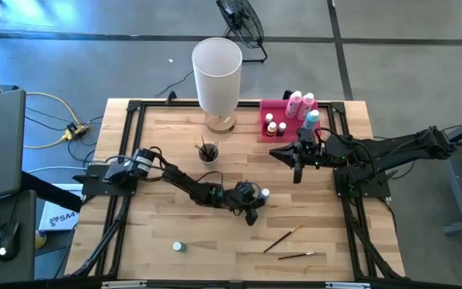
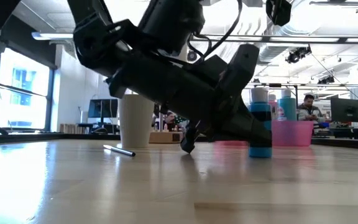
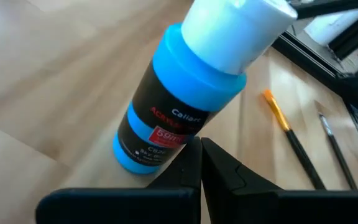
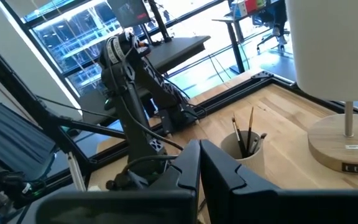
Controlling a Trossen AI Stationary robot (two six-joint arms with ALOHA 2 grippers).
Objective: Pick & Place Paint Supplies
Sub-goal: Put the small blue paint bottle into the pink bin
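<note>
Partly done: several bottles (image 1: 299, 103) already in the pink tray (image 1: 267, 107). Left pincer (image 1: 253, 210) closed and empty beside the blue bottle (image 3: 179, 106) mid-worktop. Right pincer (image 1: 297, 171) closed, empty, near tray. Two brushes (image 1: 281, 239) and small bottle (image 1: 179, 246) left.

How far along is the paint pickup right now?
Partly done: several bottles stand in the pink tray, brushes in a cup. In hand: nothing; the left gripper, fingers shut, sits by a blue bottle; the right gripper hangs shut near the tray. Left: that bottle, two loose brushes, a tiny bottle.
</note>
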